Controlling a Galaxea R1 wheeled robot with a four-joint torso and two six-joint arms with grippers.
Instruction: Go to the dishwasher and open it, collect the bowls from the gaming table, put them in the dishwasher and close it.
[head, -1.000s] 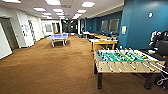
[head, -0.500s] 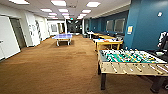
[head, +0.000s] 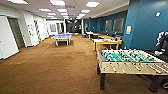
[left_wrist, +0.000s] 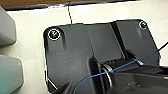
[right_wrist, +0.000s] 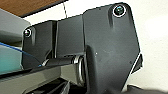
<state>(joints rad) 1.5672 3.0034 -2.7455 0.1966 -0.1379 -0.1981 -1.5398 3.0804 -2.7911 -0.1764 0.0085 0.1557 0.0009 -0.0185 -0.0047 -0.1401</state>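
Observation:
The dishwasher and the bowls are out of view. I am looking down a long room with brown carpet (head: 57, 67). The left wrist view holds the robot's own dark plate (left_wrist: 82, 50) over a pale surface, with a thin blue cable (left_wrist: 105, 73) across it. The right wrist view has the same kind of dark plate (right_wrist: 107, 45). I cannot make out either gripper's fingers.
A wooden foosball table (head: 130, 62) with a green field stands close at the right front. Behind it are yellow-topped tables (head: 107, 42) along the blue wall (head: 145, 25). A blue ping-pong table (head: 62, 37) stands far down the room. White walls and doors (head: 15, 35) line the left.
The whole head view has shifted, so the camera has moved. The foosball table is still at the right front.

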